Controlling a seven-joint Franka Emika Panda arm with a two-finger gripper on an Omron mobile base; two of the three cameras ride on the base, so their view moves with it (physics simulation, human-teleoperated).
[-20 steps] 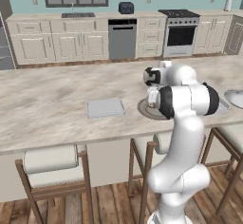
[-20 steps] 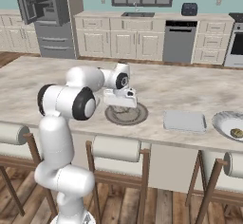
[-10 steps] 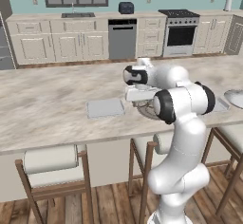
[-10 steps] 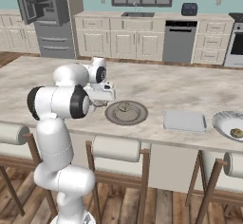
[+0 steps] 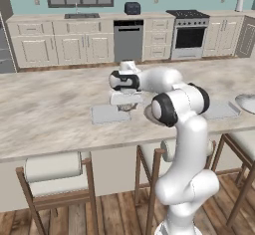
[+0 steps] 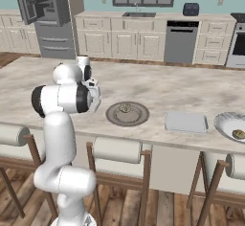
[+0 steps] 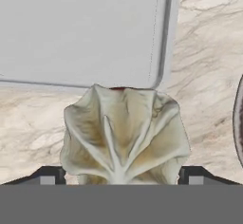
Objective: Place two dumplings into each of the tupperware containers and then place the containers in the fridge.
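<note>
The gripper (image 7: 121, 180), jaws clamped on a dumpling (image 7: 124, 135), hangs just short of the tupperware container (image 7: 80, 33), whose near rim lies directly ahead.

Two base views behind the arm, facing forward over one counter (image 5: 45, 109) — hand view close, looking down.

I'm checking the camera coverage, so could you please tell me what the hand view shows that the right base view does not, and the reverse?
The hand view shows the dumpling gripped between the fingers, just short of an empty tupperware container. The right base view shows a second dumpling on the round plate, another container, the white bowl and the open fridge. Both share the marble counter.
</note>
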